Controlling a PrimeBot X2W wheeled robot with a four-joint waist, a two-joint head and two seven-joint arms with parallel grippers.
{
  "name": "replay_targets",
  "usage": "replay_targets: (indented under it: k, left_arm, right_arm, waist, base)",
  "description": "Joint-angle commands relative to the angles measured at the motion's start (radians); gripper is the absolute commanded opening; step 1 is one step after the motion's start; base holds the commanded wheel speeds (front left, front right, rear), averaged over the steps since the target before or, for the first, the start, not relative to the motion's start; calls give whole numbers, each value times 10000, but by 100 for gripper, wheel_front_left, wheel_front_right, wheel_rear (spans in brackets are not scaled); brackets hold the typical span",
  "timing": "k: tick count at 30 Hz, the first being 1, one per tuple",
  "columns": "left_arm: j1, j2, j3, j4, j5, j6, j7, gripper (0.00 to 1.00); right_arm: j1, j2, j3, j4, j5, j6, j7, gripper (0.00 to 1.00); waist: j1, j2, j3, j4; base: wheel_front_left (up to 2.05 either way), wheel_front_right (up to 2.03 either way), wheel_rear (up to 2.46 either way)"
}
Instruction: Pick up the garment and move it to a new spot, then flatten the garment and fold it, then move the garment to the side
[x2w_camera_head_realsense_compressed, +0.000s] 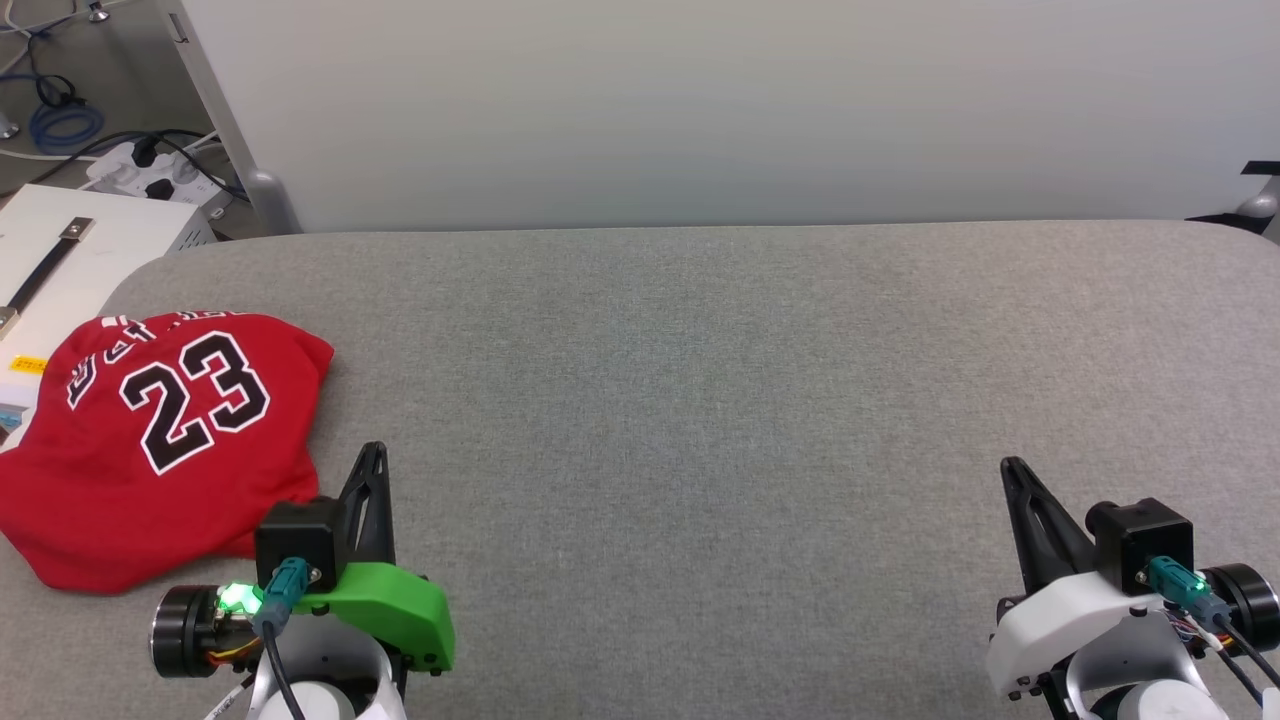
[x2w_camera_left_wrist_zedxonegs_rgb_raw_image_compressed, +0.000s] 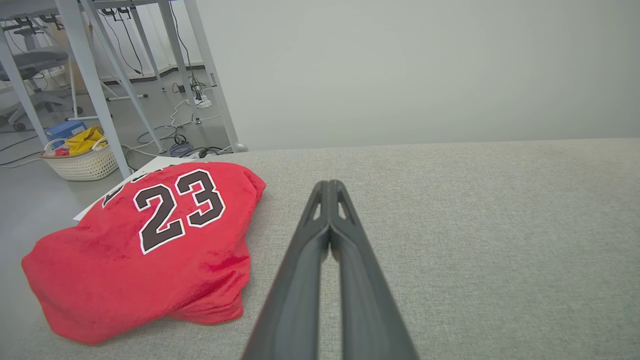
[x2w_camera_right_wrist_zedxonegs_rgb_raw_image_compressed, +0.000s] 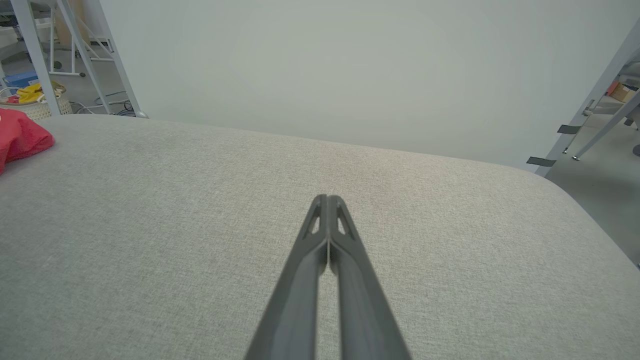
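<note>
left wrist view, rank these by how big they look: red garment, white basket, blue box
1. garment
2. white basket
3. blue box
The last two sit farther from the camera, so real sizes are unsure.

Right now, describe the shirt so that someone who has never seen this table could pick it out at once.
Look at the wide grey cloth-covered table and follow it to its left end, beside the left gripper. There lies a shirt in a crumpled heap. It is bright red with a big black 23 outlined in white, unlike the white box next to it.
</note>
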Motion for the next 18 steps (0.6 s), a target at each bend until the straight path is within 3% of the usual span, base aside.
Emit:
replay_targets:
  k: [1, 18]
  left_arm:
    - [116, -55, -7, -16, 89, -30, -9, 0]
    - [116, -55, -7, -16, 89, -30, -9, 0]
  right_arm:
    - [-163, -10, 1, 20, -95, -9, 28, 0]
    - [-163, -10, 1, 20, -95, -9, 28, 0]
  waist:
    - [0, 0, 0, 0]
    - [0, 0, 0, 0]
  base:
    - [0, 0, 0]
    - [0, 0, 0]
